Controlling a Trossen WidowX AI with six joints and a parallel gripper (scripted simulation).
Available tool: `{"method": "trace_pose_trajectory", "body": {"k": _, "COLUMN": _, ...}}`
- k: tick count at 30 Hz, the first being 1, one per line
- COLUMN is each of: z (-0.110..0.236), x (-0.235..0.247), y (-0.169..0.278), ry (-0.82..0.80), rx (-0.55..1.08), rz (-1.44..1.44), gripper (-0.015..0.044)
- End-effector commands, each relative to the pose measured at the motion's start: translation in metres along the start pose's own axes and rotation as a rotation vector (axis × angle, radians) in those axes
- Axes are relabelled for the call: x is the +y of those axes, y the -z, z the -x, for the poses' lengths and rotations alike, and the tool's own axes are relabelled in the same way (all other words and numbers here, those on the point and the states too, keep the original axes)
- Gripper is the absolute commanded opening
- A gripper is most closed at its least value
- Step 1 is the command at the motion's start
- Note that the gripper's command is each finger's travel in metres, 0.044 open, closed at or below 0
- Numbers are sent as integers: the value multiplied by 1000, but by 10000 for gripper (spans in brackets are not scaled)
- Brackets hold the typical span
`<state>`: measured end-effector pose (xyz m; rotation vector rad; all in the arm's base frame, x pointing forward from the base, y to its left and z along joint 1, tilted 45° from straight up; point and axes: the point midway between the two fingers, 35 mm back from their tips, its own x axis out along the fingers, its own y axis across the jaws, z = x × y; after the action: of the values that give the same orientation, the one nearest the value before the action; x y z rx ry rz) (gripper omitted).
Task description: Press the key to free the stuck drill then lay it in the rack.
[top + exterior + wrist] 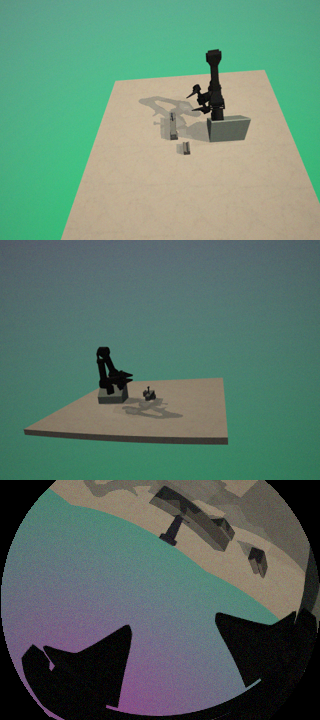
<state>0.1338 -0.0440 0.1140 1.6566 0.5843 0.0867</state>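
Note:
A long grey block (172,126) (149,395) (206,527) stands on the table. The drill (172,116) (148,389) (174,528), a thin dark pin with a wider head, stands upright from one end of the block. A small piece at the block's other end (173,135) may be the key; whether it is pressed cannot be told. The small grooved rack (186,148) (257,561) lies apart from the block and holds nothing visible. My gripper (189,104) (132,377) (173,620) is open and empty, raised above the table between the arm's base and the block, touching neither block nor drill.
The arm stands on a large grey-green pedestal (228,130) (111,399), to the right of the block and rack in the top view. The pale wooden table (180,201) (180,429) has open edges. The arm's shadow falls around the block.

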Motion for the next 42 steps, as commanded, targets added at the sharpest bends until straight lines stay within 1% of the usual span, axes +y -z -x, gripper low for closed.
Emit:
{"method": "trace_pose_trajectory", "body": {"k": 1, "z": 0, "x": 0, "y": 0, "ry": 0, "rx": 0, "rz": 0, "gripper": 374}}
{"method": "trace_pose_trajectory", "body": {"k": 9, "z": 0, "x": -1, "y": 1, "ry": 9, "rx": 13, "rz": 1, "gripper": 164}}
{"method": "trace_pose_trajectory", "body": {"k": 11, "z": -3, "x": -8, "y": 8, "ry": 81, "rx": 112, "rz": 14, "gripper": 111}}
{"method": "trace_pose_trajectory", "body": {"k": 15, "z": -4, "x": -32, "y": 24, "ry": 319, "rx": 382, "rz": 67, "gripper": 6}}
{"method": "trace_pose_trajectory", "body": {"k": 19, "z": 1, "x": -54, "y": 27, "ry": 580, "rx": 600, "rz": 154, "gripper": 0}}
{"method": "trace_pose_trajectory", "body": {"k": 22, "z": 7, "x": -68, "y": 21, "ry": 780, "rx": 729, "rz": 251, "gripper": 0}}
{"method": "trace_pose_trajectory", "body": {"k": 26, "z": 9, "x": -79, "y": 3, "ry": 1048, "rx": 848, "rz": 412, "gripper": 0}}
{"method": "trace_pose_trajectory", "body": {"k": 29, "z": 5, "x": -80, "y": -15, "ry": 1238, "rx": 888, "rz": 556, "gripper": 0}}
{"method": "trace_pose_trajectory", "body": {"k": 33, "z": -12, "x": -70, "y": -39, "ry": 1455, "rx": 870, "rz": 772, "gripper": 0}}
{"method": "trace_pose_trajectory", "body": {"k": 36, "z": -33, "x": -57, "y": -54, "ry": 1590, "rx": 810, "rz": 953, "gripper": 0}}
{"method": "trace_pose_trajectory", "body": {"k": 39, "z": -59, "x": -40, "y": -64, "ry": 1702, "rx": 702, "rz": 1137, "gripper": 0}}
{"method": "trace_pose_trajectory", "body": {"k": 42, "z": -90, "x": -18, "y": -68, "ry": 1788, "rx": 536, "rz": 1323, "gripper": 0}}
